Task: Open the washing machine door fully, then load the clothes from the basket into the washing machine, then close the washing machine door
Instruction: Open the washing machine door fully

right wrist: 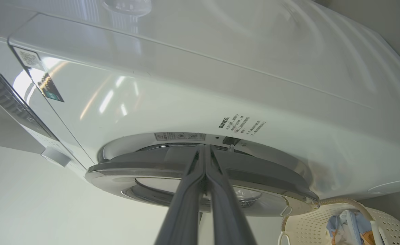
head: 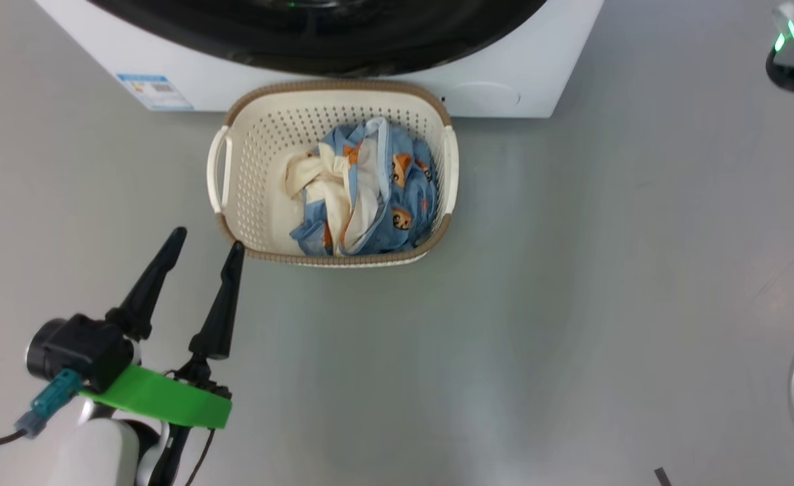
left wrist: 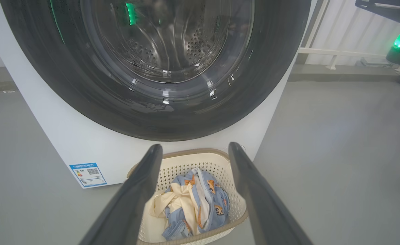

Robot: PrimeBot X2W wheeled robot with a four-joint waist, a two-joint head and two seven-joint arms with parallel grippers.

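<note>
Left pincer [head: 208,239] hovers spread wide just beside the basket [head: 336,86].

Smooth grey floor [head: 572,304]; pale ribbed wall [left wrist: 349,30]

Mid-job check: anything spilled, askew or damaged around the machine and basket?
Nothing stands out. The basket stands upright on the floor right in front of the washing machine, below the washing machine door. The clothes are bunched inside it, none over the rim or on the floor. No damage shows.
</note>
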